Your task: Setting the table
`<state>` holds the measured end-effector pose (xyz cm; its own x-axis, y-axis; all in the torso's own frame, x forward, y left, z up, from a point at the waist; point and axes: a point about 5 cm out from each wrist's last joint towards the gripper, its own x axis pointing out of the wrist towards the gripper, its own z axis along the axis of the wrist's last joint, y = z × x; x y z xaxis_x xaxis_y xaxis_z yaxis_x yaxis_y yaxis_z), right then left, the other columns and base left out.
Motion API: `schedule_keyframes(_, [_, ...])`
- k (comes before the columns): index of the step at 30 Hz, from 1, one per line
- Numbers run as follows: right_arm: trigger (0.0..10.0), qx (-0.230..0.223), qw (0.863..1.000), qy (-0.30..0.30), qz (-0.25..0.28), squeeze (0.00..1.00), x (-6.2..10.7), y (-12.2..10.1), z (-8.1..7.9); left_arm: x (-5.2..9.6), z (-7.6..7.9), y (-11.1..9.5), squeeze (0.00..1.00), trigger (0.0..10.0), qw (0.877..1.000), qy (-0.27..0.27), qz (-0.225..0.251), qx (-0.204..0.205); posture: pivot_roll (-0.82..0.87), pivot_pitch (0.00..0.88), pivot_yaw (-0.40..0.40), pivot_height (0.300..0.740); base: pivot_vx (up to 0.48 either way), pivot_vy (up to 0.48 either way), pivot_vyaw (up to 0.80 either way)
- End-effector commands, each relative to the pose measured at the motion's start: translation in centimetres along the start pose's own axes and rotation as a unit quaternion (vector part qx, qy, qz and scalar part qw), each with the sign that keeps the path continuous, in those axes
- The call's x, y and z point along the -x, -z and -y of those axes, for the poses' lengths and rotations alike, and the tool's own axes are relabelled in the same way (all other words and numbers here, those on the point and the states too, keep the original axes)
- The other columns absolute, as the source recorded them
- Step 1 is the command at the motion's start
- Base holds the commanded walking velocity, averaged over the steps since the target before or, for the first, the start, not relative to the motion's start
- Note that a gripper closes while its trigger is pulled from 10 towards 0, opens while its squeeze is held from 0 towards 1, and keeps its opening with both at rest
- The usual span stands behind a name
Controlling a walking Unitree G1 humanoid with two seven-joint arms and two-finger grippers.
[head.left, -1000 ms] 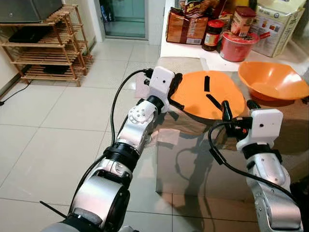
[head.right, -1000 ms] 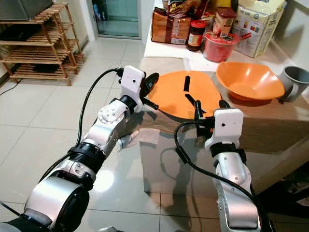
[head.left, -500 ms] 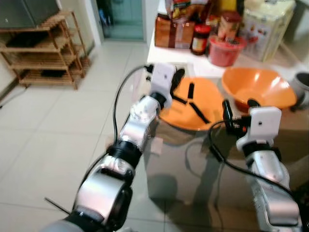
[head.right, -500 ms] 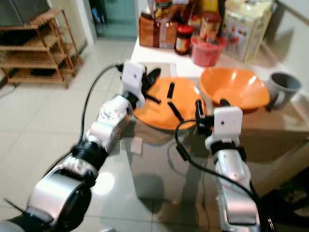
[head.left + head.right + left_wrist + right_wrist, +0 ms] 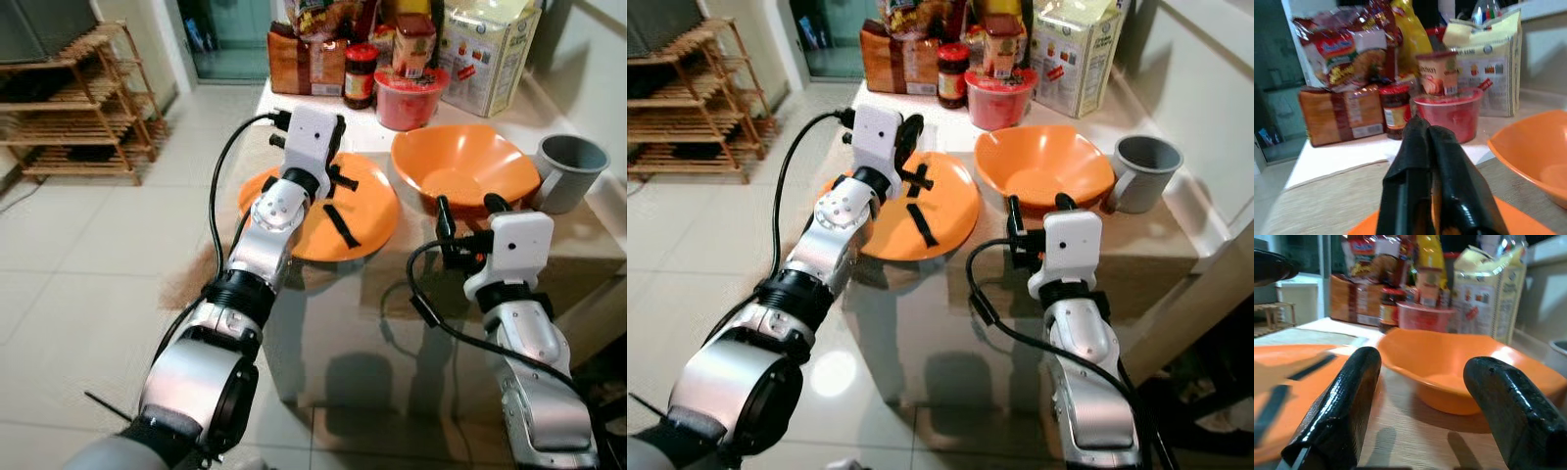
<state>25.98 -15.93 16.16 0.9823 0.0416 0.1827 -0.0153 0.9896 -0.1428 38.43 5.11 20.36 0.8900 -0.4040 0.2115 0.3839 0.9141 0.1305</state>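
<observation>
A flat orange plate [image 5: 367, 220] with two black strips on it lies at the table's left side, its left part past the table edge. My left gripper [image 5: 335, 162] is above the plate. In the left wrist view its fingers [image 5: 1422, 147] are pressed together, with orange plate showing between and beside them. An orange bowl [image 5: 465, 166] stands to the right of the plate. My right gripper [image 5: 467, 208] hovers open just in front of the bowl with nothing between its fingers [image 5: 1342, 401]. A grey mug [image 5: 571, 166] stands right of the bowl.
A red bowl [image 5: 411, 98], a jar [image 5: 361, 73] and food packages [image 5: 485, 54] crowd the back of the beige table [image 5: 392, 284]. A wooden shelf rack [image 5: 69, 108] stands on the tiled floor at the left. A doorway is beyond it.
The whole picture has shifted with the camera, and the grey mug has come into view. My left gripper stays shut above the plate. The right gripper is still open by the bowl.
</observation>
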Motion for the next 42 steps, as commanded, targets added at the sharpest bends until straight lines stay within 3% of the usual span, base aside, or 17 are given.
schedule_keyframes(1, [10.0, 0.005, 1.0, 0.019, 0.008, 0.0, -0.2, -0.1, 0.2, 0.1, -0.3, -0.3, 1.0, 10.0, 1.0, 0.001, 0.01, -0.003, 0.0, 0.0, 0.05, 0.74, 0.0, 0.0, 0.0])
schedule_keyframes(9, [10.0, 0.022, 0.998, 0.052, 0.038, 0.0, -0.4, -1.2, 1.0, 0.2, 0.0, -0.2, 1.0, 10.0, 1.0, 0.026, 0.004, -0.012, 0.01, 0.0, 0.063, 0.74, 0.0, 0.0, 0.0])
schedule_keyframes(19, [10.0, 0.026, 0.996, 0.08, 0.025, 0.0, -0.1, -0.3, 1.5, 0.2, 0.8, 0.7, 1.0, 10.0, 0.999, 0.046, -0.022, 0.017, 0.0, 0.0, 0.059, 0.74, 0.0, 0.0, 0.0])
schedule_keyframes(25, [10.0, 0.029, 0.997, 0.071, 0.01, 0.0, 0.6, 0.2, 1.3, 0.7, 0.3, 1.4, 1.0, 10.0, 0.998, 0.043, -0.03, 0.015, -0.01, 0.0, 0.056, 0.74, 0.0, 0.0, 0.0])
schedule_keyframes(29, [10.0, 0.034, 0.997, 0.073, 0.006, 0.0, 0.9, 0.4, 1.7, 1.5, 0.2, 1.8, 1.0, 10.0, 0.998, 0.054, -0.025, 0.035, -0.02, 0.0, 0.053, 0.74, 0.0, 0.0, 0.0])
schedule_keyframes(30, [10.0, 0.036, 0.997, 0.073, 0.006, 0.0, 0.9, 0.4, 1.8, 1.8, 0.3, 1.9, 1.0, 10.0, 0.997, 0.065, -0.02, 0.048, -0.02, 0.0, 0.053, 0.74, 0.0, 0.0, 0.0])
schedule_keyframes(31, [10.0, 0.038, 0.997, 0.073, 0.006, 0.0, 0.9, 0.3, 2.0, 2.2, 1.2, 1.8, 1.0, 10.0, 0.993, 0.11, -0.013, 0.05, -0.03, 0.0, 0.046, 0.74, 0.379, -0.292, 0.0])
schedule_keyframes(32, [10.0, 0.039, 0.997, 0.072, 0.007, 0.0, 0.9, 0.3, 2.0, 2.2, 1.3, 1.6, 0.0, 10.0, 0.994, 0.104, -0.005, 0.045, -0.03, 0.0, 0.046, 0.74, 0.398, -0.266, 0.0])
schedule_keyframes(42, [10.0, 0.039, 0.998, 0.053, 0.008, 0.0, 0.8, 0.2, 1.4, 1.8, 1.1, 1.3, 0.0, 10.0, 0.995, 0.079, -0.008, 0.067, -0.02, 0.0, 0.039, 0.74, 0.396, -0.266, 0.0])
